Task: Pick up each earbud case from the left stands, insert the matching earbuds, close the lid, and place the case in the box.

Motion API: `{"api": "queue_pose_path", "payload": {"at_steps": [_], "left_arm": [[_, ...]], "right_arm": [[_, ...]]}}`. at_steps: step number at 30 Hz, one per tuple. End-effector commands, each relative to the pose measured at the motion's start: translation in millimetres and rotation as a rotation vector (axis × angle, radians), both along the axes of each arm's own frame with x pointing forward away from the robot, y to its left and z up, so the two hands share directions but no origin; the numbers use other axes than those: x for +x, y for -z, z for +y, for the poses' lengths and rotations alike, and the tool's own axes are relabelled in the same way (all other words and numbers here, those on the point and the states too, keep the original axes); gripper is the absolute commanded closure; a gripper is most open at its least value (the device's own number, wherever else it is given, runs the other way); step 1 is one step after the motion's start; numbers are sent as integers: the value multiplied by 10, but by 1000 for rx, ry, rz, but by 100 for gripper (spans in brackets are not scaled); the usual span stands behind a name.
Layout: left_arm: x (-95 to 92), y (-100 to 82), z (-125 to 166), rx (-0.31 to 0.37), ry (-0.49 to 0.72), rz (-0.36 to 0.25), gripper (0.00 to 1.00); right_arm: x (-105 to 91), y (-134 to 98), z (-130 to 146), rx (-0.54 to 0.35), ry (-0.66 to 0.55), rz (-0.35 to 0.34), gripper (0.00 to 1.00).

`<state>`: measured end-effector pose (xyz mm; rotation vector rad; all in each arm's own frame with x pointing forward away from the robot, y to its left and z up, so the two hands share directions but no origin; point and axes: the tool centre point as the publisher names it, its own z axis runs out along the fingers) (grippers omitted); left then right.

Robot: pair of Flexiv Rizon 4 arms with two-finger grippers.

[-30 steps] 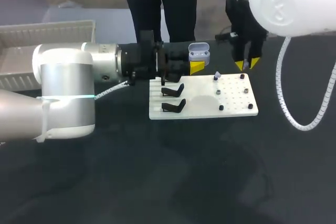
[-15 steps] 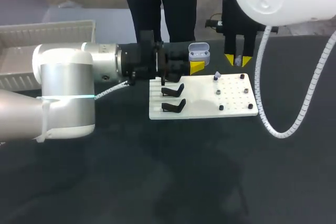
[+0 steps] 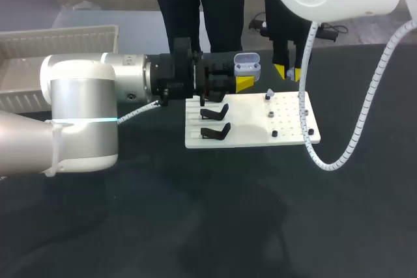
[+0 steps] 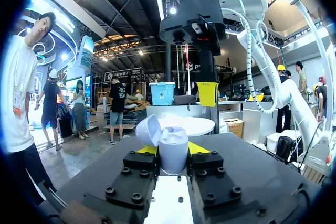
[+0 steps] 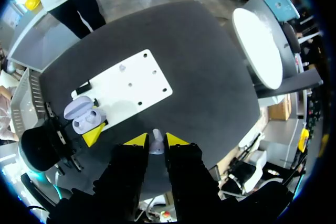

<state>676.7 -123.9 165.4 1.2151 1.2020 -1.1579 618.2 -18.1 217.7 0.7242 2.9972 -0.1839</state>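
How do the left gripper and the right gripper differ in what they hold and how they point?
The left gripper holds an open earbud case and lies level; the right gripper pinches a single earbud and points down. Both have yellow tips and are shut on their loads.

Left hand grips open earbud case; right hand raised just beside.

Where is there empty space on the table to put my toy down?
The wide dark table in front of the white board is bare. The board's middle, between the black stands and the pegs, is free too. It's crowded behind the board, where the left gripper, case and right gripper with its earbud meet.
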Motion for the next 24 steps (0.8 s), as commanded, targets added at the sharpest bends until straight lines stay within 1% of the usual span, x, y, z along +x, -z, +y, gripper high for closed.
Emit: {"api": "queue_pose_path", "payload": {"at_steps": [1, 2, 6, 11, 14, 17, 24], "left_arm": [[-8, 12, -4, -5, -5, -4, 100], [-8, 12, -4, -5, -5, -4, 100], [-8, 12, -4, -5, -5, -4, 100], [-8, 12, -4, -5, -5, -4, 100], [-8, 12, -4, -5, -5, -4, 100], [-8, 12, -4, -5, -5, -4, 100], [-8, 12, -4, -5, -5, -4, 100]], "right_arm": [[12, -18, 33, 9, 4, 1, 100], [48, -43, 75, 21, 25, -9, 100], [122, -121, 214, 43, 44, -19, 100], [230, -199, 358, 47, 59, -44, 100], [301, -210, 421, 54, 66, -48, 100], [349, -201, 483, 61, 63, -36, 100], [425, -173, 562, 71, 57, -43, 100]]}}
